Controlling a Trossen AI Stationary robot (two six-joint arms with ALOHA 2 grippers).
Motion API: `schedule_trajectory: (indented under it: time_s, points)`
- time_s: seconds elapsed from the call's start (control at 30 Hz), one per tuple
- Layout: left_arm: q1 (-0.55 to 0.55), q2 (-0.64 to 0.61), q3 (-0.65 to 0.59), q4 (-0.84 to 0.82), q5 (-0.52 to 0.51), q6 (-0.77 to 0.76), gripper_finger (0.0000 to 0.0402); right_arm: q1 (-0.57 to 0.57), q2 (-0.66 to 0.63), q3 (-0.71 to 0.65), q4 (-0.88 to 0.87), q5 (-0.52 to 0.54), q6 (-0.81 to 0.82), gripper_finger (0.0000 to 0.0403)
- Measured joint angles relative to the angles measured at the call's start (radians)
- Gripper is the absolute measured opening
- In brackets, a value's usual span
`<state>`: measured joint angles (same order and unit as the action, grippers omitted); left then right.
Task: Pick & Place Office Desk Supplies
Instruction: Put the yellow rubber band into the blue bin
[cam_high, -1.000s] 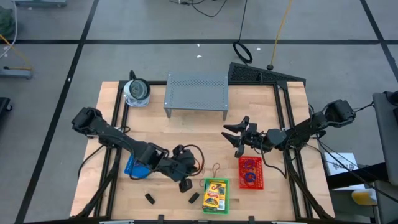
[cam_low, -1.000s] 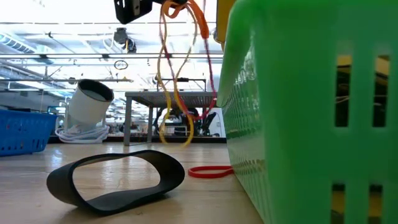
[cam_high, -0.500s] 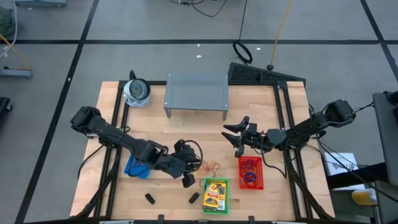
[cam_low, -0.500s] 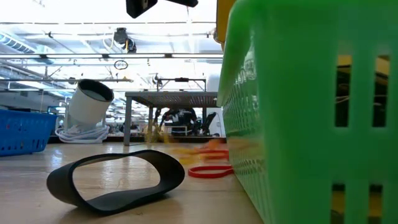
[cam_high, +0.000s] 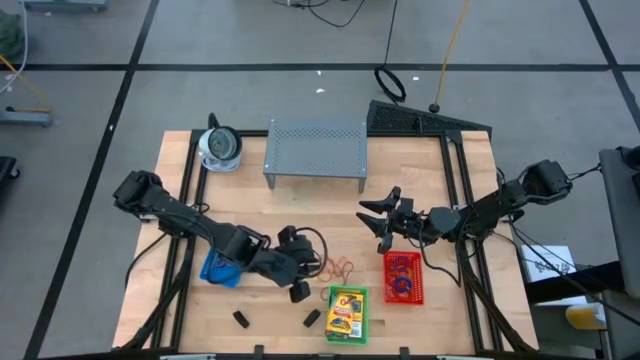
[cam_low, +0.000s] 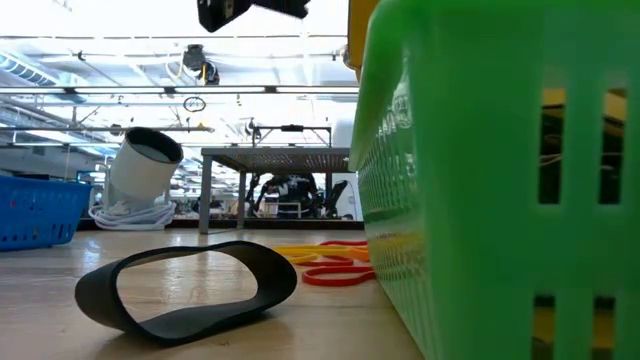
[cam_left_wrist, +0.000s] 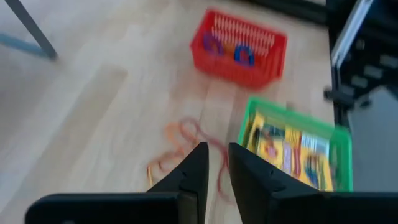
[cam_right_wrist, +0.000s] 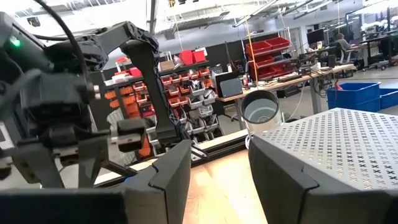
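Crayon boxes (cam_high: 346, 312): print unreadable

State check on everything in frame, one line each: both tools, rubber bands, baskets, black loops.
Left tool: slightly open, empty, above the table.
Right tool: open, empty, waiting near the red basket.
Rubber bands: loose on the table, outside any basket.
Red basket: upright, coloured loops inside.
Green basket: upright, crayon boxes inside.
Blue basket: upright, partly hidden under the left arm.
Black loops: lying on the table.

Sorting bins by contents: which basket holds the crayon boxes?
The green basket, at the table's front edge; the red basket holds coloured loops, and the blue one lies partly under the left arm.
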<state>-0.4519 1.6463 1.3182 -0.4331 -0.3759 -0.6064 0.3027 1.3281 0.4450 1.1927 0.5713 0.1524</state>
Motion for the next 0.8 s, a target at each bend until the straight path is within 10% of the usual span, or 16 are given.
schedule_trajectory:
  time_s: [0.8]
  points:
    - [0.173, 0.149, 0.037, -0.283, 0.357, -0.069, 0.0136, 0.000, 0.000, 0.000, -0.008, 0.000, -0.007, 0.0155]
